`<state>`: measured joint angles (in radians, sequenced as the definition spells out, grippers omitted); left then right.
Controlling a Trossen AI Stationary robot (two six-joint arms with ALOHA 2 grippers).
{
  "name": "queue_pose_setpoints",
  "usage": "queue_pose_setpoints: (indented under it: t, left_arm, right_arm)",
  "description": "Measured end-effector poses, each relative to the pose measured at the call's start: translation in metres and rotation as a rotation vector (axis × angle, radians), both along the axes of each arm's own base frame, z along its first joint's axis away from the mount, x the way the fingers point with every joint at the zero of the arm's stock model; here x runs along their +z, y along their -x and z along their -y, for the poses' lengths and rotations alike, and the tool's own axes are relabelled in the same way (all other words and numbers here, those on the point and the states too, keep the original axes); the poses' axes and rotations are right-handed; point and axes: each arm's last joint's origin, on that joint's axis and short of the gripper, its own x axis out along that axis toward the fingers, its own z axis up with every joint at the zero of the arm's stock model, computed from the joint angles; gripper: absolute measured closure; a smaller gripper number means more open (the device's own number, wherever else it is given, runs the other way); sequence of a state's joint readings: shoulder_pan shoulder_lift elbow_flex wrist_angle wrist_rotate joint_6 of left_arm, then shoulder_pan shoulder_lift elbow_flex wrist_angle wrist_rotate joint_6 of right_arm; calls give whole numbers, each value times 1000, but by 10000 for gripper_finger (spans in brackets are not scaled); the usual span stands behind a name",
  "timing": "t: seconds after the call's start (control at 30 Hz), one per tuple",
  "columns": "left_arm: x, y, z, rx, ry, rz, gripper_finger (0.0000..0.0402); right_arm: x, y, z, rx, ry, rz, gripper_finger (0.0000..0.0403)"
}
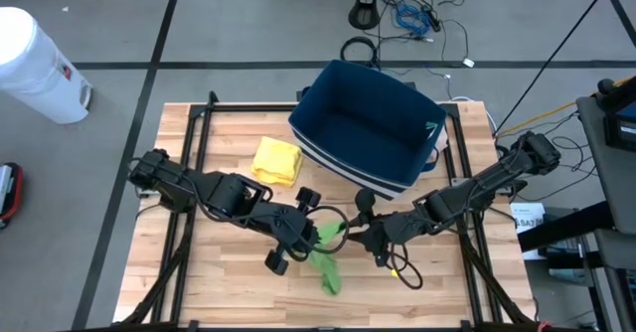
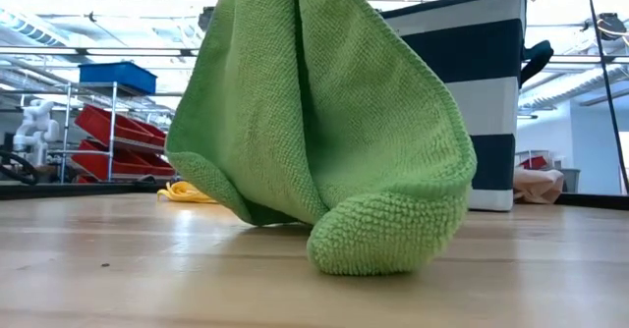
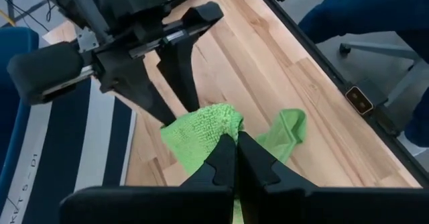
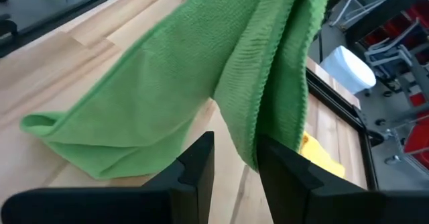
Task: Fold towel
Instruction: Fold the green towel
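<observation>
The green towel point(image 1: 327, 262) hangs bunched from my left gripper point(image 3: 234, 150), which is shut on its upper part above the table's near middle. The towel's lower end point(image 2: 383, 240) rests on the wood. My right gripper point(image 4: 234, 163) comes in from the table's right side and stands open. A hanging hemmed edge of the towel point(image 4: 258, 127) drops into the gap between its two fingers. In the high view both grippers meet at the towel's top, left point(image 1: 320, 235) and right point(image 1: 350, 237). My left gripper pinches a bunched upper part of the towel point(image 3: 204, 127) between its two shut fingers, slanting down from the table's left side. Several layers are gathered there. The towel hangs slack below, its lower end point(image 1: 331, 282) on the table. My right gripper has the towel's hanging edge between its fingers point(image 4: 278, 167); whether they touch it I cannot tell.
A navy bin with white stripes point(image 1: 368, 123) stands at the back of the table, and a folded yellow cloth point(image 1: 276, 160) lies to its left. A white container point(image 1: 35, 64) stands on the floor beyond the table's far left corner. Bare wood lies along the near edge.
</observation>
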<state>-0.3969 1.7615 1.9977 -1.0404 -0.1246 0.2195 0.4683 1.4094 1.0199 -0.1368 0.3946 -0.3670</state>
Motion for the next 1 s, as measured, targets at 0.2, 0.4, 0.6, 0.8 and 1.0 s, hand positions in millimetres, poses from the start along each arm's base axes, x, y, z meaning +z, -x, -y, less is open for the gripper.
queue_pose_setpoints:
  t: [0.2, 0.4, 0.6, 0.8, 1.0]
  left_arm:
    - [1, -1, 1, -15, -4, 19, 401]
    - [2, -1, 1, -22, 0, 24, 401]
    - [2, -1, 1, -26, -2, 23, 401]
    - [1, 0, -1, -10, -77, 25, 401]
    - [1, 1, -8, 56, -288, 58, 401]
  right_arm:
    - [0, -2, 3, -7, 5, 5, 303]
    - [0, -3, 7, -22, 6, 5, 325]
    - [0, -3, 7, -1, 45, -4, 396]
    - [10, 9, 10, 18, 61, -2, 402]
    - [52, 40, 18, 66, 55, 159, 402]
